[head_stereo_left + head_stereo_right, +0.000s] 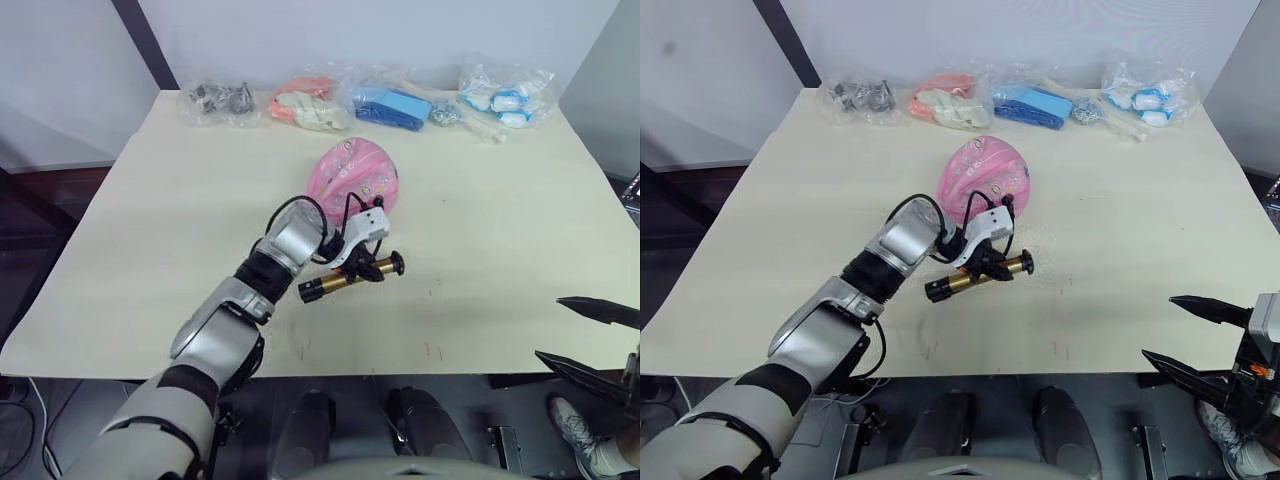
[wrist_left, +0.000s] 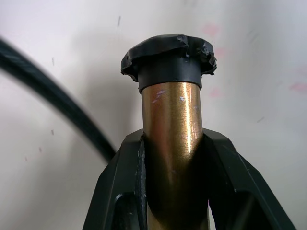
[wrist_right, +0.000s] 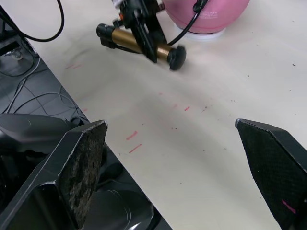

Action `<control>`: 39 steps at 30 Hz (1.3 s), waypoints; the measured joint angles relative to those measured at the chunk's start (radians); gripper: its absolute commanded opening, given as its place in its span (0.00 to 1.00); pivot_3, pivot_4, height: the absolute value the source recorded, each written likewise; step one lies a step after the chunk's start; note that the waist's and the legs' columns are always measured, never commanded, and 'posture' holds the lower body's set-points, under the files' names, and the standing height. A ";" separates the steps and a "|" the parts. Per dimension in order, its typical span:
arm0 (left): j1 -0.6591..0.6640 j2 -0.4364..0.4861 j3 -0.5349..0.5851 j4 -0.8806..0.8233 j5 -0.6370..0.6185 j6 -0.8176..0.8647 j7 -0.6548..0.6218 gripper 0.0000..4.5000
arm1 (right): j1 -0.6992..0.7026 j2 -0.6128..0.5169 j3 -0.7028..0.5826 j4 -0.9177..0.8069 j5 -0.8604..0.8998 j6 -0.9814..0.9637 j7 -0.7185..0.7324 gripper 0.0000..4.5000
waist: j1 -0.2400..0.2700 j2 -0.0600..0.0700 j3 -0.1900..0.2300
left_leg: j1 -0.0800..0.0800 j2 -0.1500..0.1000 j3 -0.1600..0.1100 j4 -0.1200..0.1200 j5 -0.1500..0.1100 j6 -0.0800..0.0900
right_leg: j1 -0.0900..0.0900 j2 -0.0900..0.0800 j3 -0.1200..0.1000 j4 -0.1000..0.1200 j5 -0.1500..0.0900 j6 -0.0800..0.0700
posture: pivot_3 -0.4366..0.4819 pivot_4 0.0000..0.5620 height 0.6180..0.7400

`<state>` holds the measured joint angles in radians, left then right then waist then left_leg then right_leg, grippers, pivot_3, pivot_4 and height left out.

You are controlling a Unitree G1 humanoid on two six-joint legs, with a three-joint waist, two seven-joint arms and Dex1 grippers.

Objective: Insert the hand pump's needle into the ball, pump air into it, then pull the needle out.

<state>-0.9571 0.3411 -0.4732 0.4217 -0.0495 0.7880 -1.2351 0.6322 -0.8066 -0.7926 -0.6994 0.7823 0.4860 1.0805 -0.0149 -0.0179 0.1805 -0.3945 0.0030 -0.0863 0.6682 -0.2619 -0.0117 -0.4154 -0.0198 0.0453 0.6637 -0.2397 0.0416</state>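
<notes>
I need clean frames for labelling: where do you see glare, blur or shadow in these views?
Left wrist view: a bright glare streak on the hand pump barrel between the left pincer fingers; the hose is blurred. Right wrist view: the right pincer pads look soft, the pump's end cap smeared. Left eye view: soft shadow beside the ball.

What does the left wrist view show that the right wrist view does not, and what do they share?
Left wrist view alone: the left end effector seen close, its fingers clamped on the gold barrel just below a black end cap.

Right wrist view alone: the pink ball on the table, the pump's whole length, small red marks on the tabletop, and the right end effector with its fingers wide apart.

Both: the hand pump gripped by the left end effector, and a thin black cable or hose.
</notes>
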 measured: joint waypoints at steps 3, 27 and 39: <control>0.016 0.007 0.062 -0.089 -0.079 0.041 -0.028 0.24 | -0.005 0.008 -0.009 -0.007 0.033 0.019 -0.022 1.00 | 0.001 0.000 0.000 | 0.000 0.000 0.000 0.000 0.000 0.000 | 0.000 0.000 0.000 0.000 0.000 0.000 | 0.48 0.27 1.00; 0.258 -0.480 0.272 0.078 -0.268 -0.685 0.103 0.24 | -0.422 -0.153 0.170 -0.035 0.846 0.208 -0.963 1.00 | 0.000 0.002 -0.002 | 0.001 0.000 0.008 0.001 -0.002 0.003 | 0.004 0.000 0.007 0.000 0.001 0.002 | 0.48 0.27 1.00; 0.261 -0.481 0.275 0.083 -0.288 -0.776 0.078 0.24 | -0.650 -0.104 0.416 0.040 0.818 0.208 -1.133 1.00 | 0.003 0.003 -0.002 | 0.003 0.000 0.008 0.002 -0.002 0.004 | 0.003 0.000 0.007 -0.001 0.002 0.003 | 0.48 0.27 1.00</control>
<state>-0.6961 -0.1395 -0.1980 0.5047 -0.3373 0.0116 -1.1572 -0.0178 -0.9108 -0.3763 -0.6593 1.6004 0.6941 -0.0527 -0.0123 -0.0152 0.1788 -0.3914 0.0031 -0.0778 0.6699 -0.2641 -0.0076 -0.4121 -0.0199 0.0522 0.6623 -0.2377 0.0449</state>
